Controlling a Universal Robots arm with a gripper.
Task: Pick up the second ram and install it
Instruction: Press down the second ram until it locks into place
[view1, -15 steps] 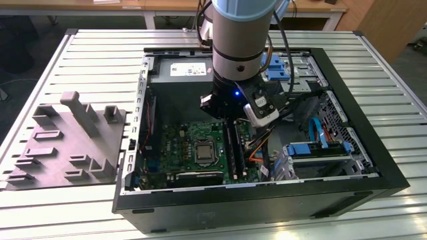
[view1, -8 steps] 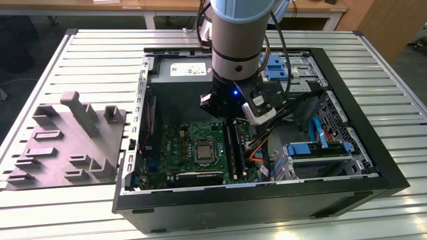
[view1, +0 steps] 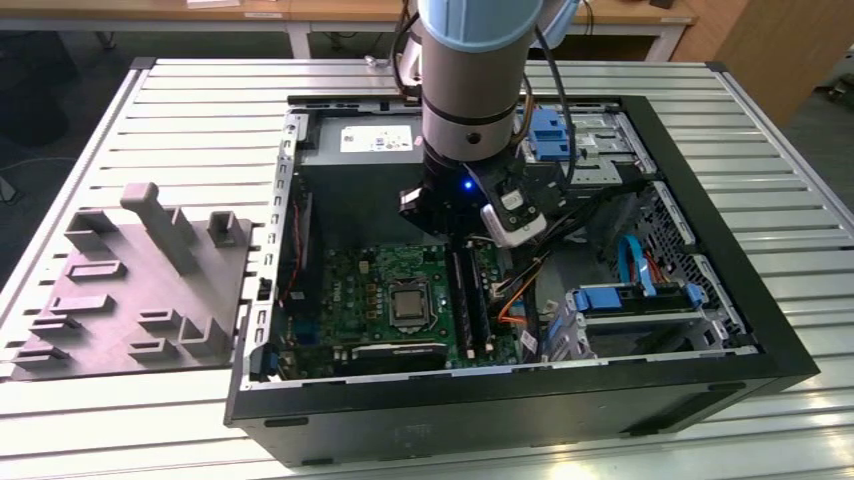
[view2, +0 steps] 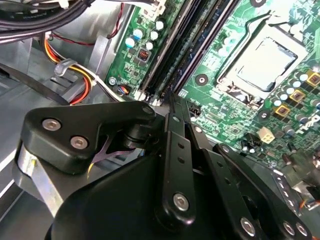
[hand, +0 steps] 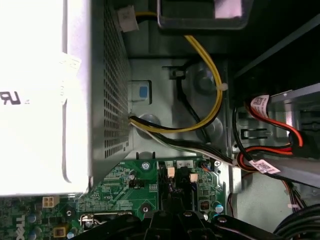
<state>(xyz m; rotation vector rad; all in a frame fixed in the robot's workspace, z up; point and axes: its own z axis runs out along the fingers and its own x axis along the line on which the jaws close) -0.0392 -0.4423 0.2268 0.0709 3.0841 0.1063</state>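
- On the slatted grey metal desk (view1: 747, 120), the open black computer case (view1: 721, 375) lies on its side, so the green motherboard (view1: 354, 290) faces up and the arm can reach it from above.
- Right beside the case, at the exterior view's left, a grey moulded parts tray (view1: 134, 290) rests on the desk.
- The arm hangs inside the case, walled in by the silver power supply box (hand: 45, 95) and the drive bay with blue clips (view1: 634, 300); bundled yellow and black cables (hand: 200, 115) narrow the room further.
- The black claw (view2: 172, 112) sits just above the long black memory slots (view2: 185, 47), beside the silver processor socket (view2: 262, 62). Its linkage looks drawn close together, but I cannot tell whether anything is gripped.
- The second ram, the blue stick, cannot be picked out; dark strips in the slots may be seated modules.
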